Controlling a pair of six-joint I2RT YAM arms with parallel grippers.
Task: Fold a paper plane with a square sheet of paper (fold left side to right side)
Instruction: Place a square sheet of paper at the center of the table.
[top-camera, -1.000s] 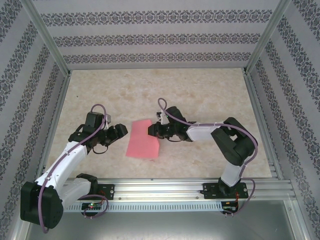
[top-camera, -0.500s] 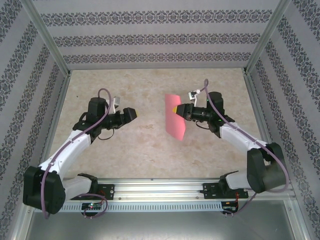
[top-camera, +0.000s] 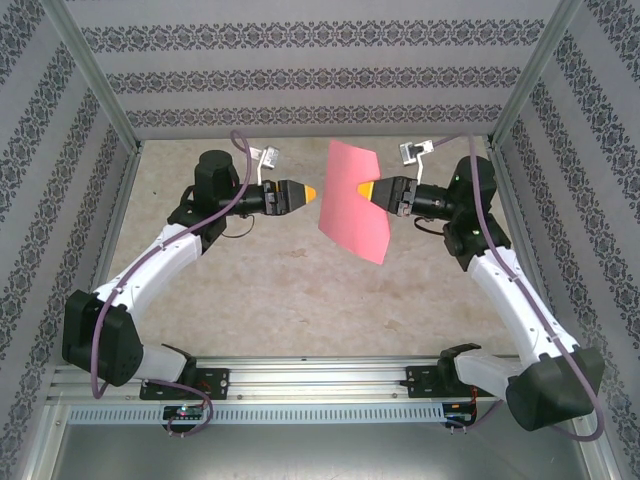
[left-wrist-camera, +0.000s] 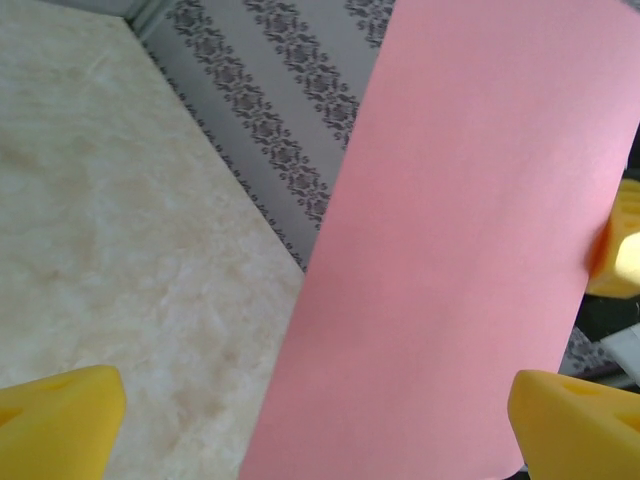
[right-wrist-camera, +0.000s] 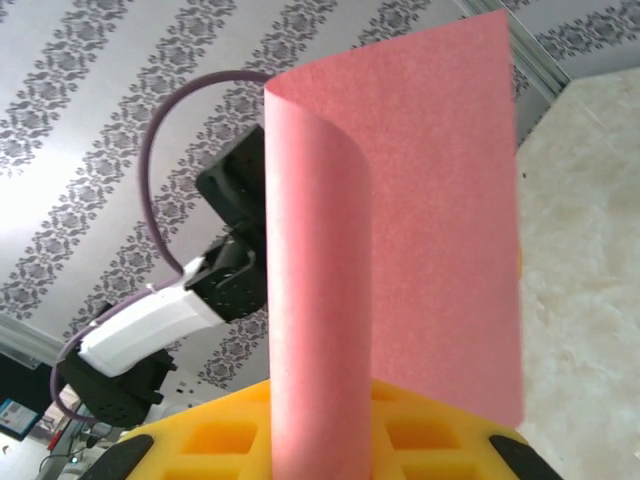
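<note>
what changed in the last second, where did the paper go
The right end effector raised the pink sheet of paper off the table, up and toward the far right, so it now hangs in the air. The left end effector rose too and swung to face the sheet's left edge, jaws open. The right grip on the sheet stayed shut.

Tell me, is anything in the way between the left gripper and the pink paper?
No, nothing visible is in the way. The left gripper is open and points straight at the pink paper, with just air between them. The right gripper holds the paper up by its other side.
</note>
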